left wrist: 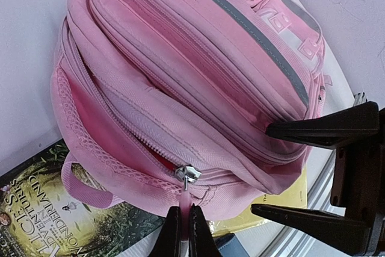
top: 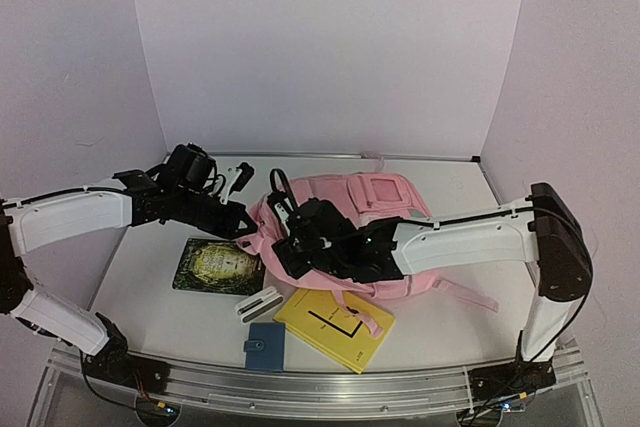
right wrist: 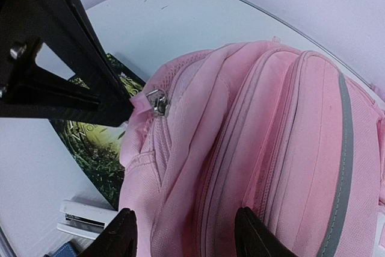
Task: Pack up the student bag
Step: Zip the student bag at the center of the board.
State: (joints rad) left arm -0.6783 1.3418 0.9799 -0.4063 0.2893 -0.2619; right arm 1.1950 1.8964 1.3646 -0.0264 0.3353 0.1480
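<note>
student bag: lying mid-frame on desk. left tool: pinching shut on zipper pull (lower centre). right tool: standing open, straddling bag top, holding nothing. Advising: pulling along zip line, right tool steadying fabric.

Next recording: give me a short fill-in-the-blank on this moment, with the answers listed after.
1. The left jaws are ____ on the zipper pull of the student bag.
2. The right jaws stand ____, with the bag's top edge between them.
3. The book that a bag strap lies across has a ____ cover.

Missing words: shut; open; yellow.
</note>
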